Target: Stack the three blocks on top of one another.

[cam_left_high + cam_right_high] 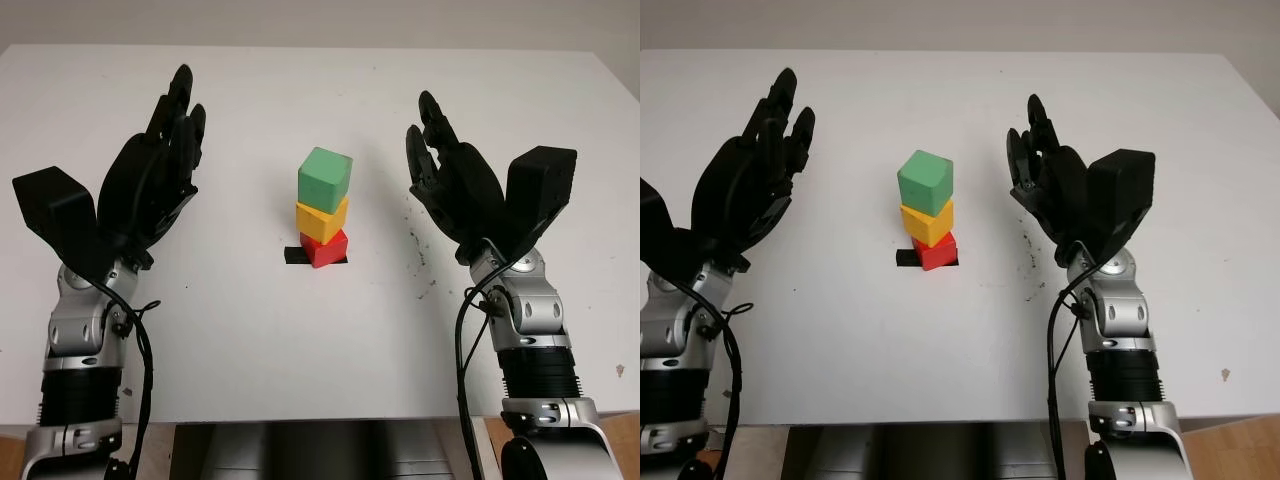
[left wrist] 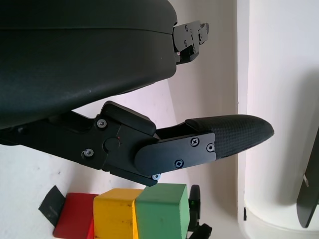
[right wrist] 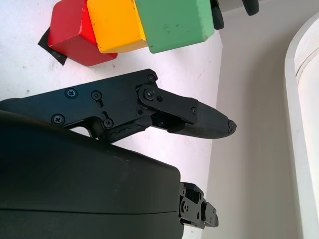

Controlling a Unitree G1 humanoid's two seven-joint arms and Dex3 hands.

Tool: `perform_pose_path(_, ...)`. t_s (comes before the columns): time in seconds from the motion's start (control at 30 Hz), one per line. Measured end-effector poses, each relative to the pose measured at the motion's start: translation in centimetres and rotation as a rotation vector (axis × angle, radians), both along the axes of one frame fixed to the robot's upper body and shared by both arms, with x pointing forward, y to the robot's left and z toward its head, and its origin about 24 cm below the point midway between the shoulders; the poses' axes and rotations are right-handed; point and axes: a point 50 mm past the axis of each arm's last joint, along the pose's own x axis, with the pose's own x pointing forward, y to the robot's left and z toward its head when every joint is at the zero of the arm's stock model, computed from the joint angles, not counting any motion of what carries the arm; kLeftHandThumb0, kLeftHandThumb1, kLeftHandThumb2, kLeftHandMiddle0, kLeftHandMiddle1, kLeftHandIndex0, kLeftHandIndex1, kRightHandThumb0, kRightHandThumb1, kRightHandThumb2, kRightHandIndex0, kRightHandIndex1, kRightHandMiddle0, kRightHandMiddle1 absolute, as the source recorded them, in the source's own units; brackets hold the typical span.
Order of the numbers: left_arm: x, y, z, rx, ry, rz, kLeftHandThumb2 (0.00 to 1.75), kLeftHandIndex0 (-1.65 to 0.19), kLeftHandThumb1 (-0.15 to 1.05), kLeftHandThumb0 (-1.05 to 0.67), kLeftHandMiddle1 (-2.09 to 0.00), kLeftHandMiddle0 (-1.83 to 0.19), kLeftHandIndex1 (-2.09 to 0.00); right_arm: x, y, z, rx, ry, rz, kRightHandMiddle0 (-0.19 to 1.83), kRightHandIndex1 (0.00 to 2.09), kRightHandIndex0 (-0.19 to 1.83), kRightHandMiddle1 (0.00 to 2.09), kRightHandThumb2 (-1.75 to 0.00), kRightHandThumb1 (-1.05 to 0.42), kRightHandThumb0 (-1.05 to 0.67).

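White and matte, the table (image 1: 300, 90) runs flat before us, its surface smooth apart from a scatter of small dark specks just left of our right hand. At the middle of it stands the finished stack: a red block (image 1: 326, 248) at the bottom, sitting on a small flat patch of black tape (image 1: 295, 257); a yellow block (image 1: 322, 217) on top of the red one; and a green block (image 1: 325, 177) on top of the yellow, the largest-looking of the three, turned a little askew from the ones beneath. All three are solid painted cubes with softened edges, and the green one shows faint scuffs in our right wrist view. Our left hand (image 1: 155, 170) is open, raised above the table well to the left of the stack, its glossy black shell and finely textured fingertip pads touching nothing. Our right hand (image 1: 455, 180) is likewise open, held to the right of the stack and clear of it.
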Motion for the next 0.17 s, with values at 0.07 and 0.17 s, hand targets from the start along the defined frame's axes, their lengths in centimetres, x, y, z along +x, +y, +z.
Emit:
perform_pose_path(0.07,-0.1,0.0,-0.7,-0.020,0.013,0.004,0.63,0.19,1.05,-0.80,0.00,0.19,0.00,0.0,0.1,-0.1,0.006,0.001,-0.001,-0.19,0.00,-0.19,0.00,-0.70,-1.05,-0.60)
perform_pose_path(0.17,-0.2,-0.3,-1.9,-0.059,0.039,0.012,0.60,0.19,1.05,-0.80,0.00,0.19,0.00,-0.1,0.3,-0.3,0.016,0.009,-0.004,-0.19,0.00,-0.19,0.00,-0.69,-1.05,-0.60)
